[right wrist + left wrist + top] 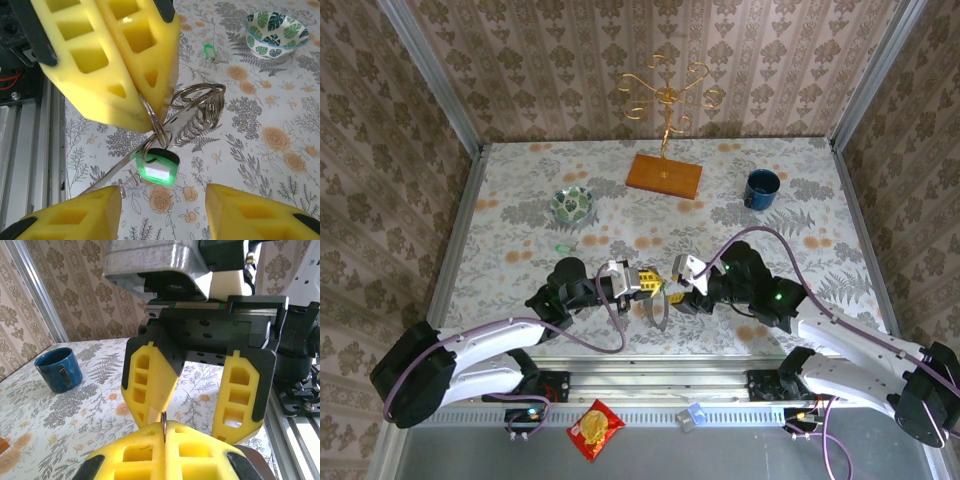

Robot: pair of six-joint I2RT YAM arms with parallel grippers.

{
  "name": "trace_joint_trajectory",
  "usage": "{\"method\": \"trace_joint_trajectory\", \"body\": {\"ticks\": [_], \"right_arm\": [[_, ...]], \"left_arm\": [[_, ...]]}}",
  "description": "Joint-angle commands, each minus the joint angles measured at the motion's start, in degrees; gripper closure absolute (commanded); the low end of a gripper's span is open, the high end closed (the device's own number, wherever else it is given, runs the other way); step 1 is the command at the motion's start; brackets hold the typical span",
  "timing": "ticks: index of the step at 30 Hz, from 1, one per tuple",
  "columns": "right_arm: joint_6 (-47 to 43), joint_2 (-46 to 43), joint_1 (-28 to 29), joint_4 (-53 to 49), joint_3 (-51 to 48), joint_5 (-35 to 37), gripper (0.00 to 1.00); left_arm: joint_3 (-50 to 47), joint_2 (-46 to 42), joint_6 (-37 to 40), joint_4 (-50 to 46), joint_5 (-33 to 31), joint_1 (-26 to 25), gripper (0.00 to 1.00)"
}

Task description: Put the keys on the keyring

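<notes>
**Left hand pinches the keyring, right hand gapes beside it**

The left hand (150, 102) is clamped tight on the keyring (192, 111), a coil of thin metal loops. It holds the ring above the table (280, 150), well apart from the bowl (265, 50). One green key (156, 170) hangs from the ring. A second key (209, 50) lies near the bowl. The right hand (162, 194) is spread wide, gripping nothing.
</notes>
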Motion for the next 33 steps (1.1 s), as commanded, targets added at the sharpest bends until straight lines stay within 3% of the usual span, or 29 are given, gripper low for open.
{"method": "trace_joint_trajectory", "body": {"ticks": [1, 13, 33], "right_arm": [[-0.31, 1.3, -0.12, 2.35, 0.41, -0.73, 0.52], [-0.13, 3.6, -0.14, 4.35, 1.23, -4.76, 0.58], [-2.08, 2.37, -0.12, -0.48, 2.69, -5.21, 0.92]], "left_arm": [[0.93, -1.11, -1.73, 1.97, 2.69, 0.49, 1.0], [0.98, -0.35, -3.09, 4.03, 5.01, 0.46, 1.0], [1.02, -0.36, -2.1, 2.83, 4.37, 0.84, 1.0]]}}
